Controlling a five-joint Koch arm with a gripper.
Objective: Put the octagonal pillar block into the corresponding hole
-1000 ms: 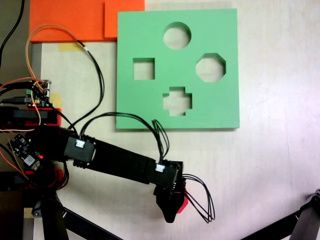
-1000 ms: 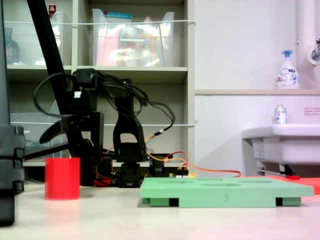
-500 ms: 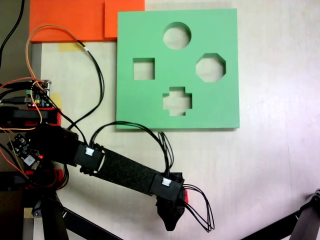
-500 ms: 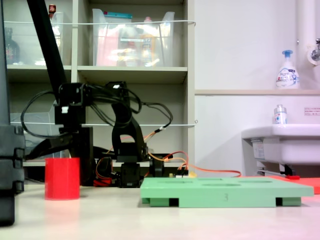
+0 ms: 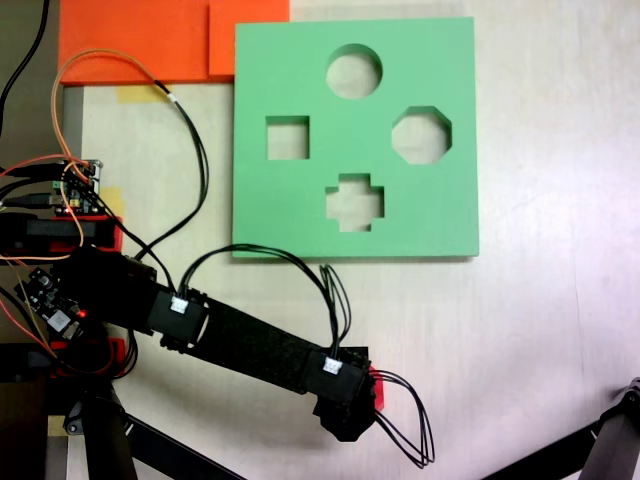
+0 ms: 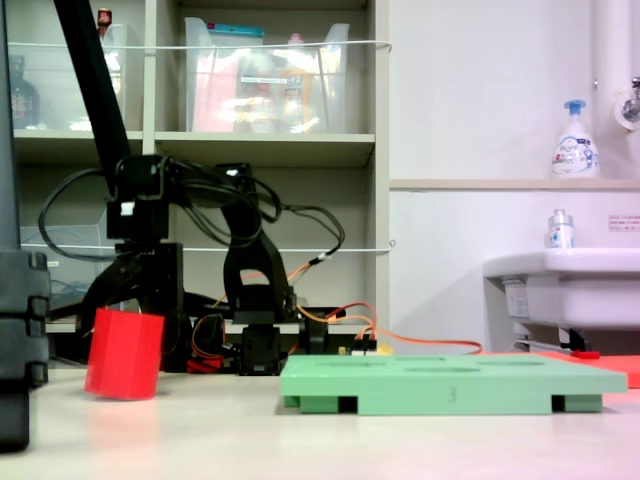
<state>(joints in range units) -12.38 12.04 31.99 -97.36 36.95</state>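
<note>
The octagonal pillar block [image 5: 376, 390] shows as a red sliver beside my gripper [image 5: 348, 418], near the first exterior view's bottom middle. In the second exterior view the red block [image 6: 123, 353] stands tilted at the left, one bottom edge off the table, with the black gripper head right behind and above it. The gripper looks shut on the block, though its jaws are mostly hidden. The green foam board [image 5: 300, 210] lies flat well away from the block, and its eight-sided corresponding hole [image 5: 421, 135] is empty. Seen edge-on in the second exterior view, the board [image 6: 450, 380] sits at the right.
Orange sheets [image 5: 140, 40] lie at the first exterior view's top left. A circuit board with wires [image 5: 80, 185] sits at its left edge by the arm's base. A black stand leg [image 5: 600, 440] crosses its bottom right. Shelves and a sink [image 6: 570, 290] stand behind.
The gripper came down over the red block. The block, upright before, now leans with one bottom edge lifted.
</note>
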